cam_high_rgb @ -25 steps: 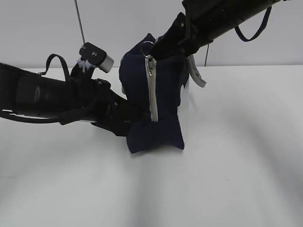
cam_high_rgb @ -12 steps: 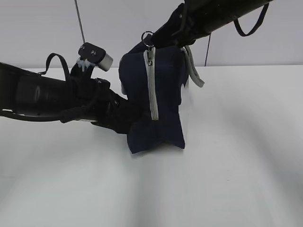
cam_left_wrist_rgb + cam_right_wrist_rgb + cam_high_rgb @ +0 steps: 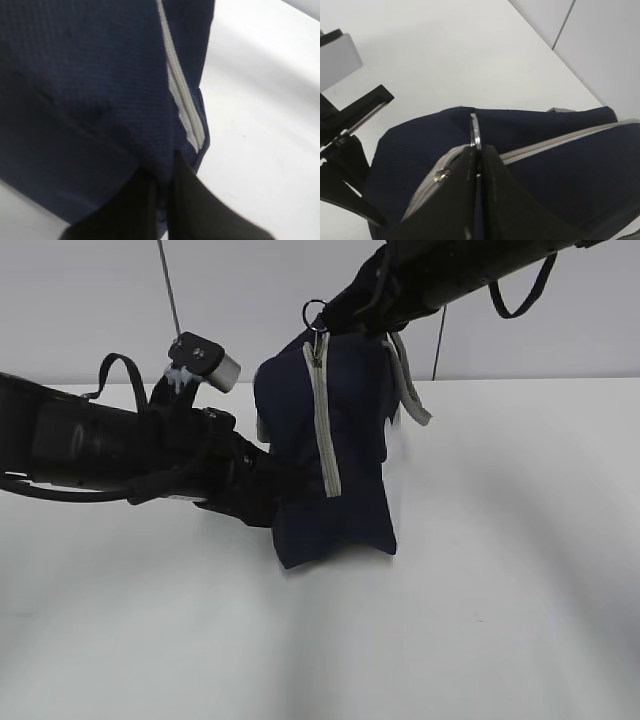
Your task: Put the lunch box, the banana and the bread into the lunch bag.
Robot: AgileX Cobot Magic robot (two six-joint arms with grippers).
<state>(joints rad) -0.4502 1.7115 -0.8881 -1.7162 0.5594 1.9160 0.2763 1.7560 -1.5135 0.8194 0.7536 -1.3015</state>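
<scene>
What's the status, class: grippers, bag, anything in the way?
Left gripper shut on the bag low corner. Right gripper shut on the ring pull at the top. Zipper partly closed. Nothing in the way.

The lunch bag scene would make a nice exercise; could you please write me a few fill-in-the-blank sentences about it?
1. The right gripper is shut on the metal ____ of the zipper pull.
2. The left gripper pinches the lunch bag at its ____ end.
3. The bag's fabric is navy blue, and its zipper is ____.
4. The bag rests on a ____ table.

Missing words: ring; lower; grey; white
</scene>
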